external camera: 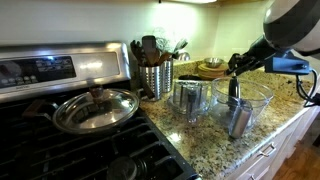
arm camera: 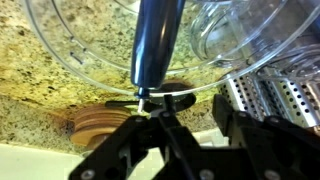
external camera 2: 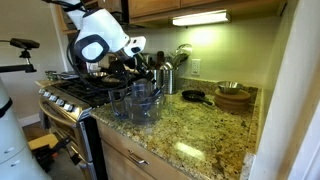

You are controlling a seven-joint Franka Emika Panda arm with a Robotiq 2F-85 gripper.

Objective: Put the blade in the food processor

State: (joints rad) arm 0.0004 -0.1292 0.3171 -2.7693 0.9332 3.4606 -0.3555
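Blade (arm camera: 155,40) sits pinched by its tip between the closed fingers of the gripper (arm camera: 150,103), clear in the wrist view. In an exterior view the processor bowl (external camera: 252,100) lies under the gripper, with the utensil holder (external camera: 155,75) well beyond.

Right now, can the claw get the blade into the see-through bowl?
Probably yes. The claw grips the blade right at the bowl, and the bowl's top looks open, with no lid in the way.
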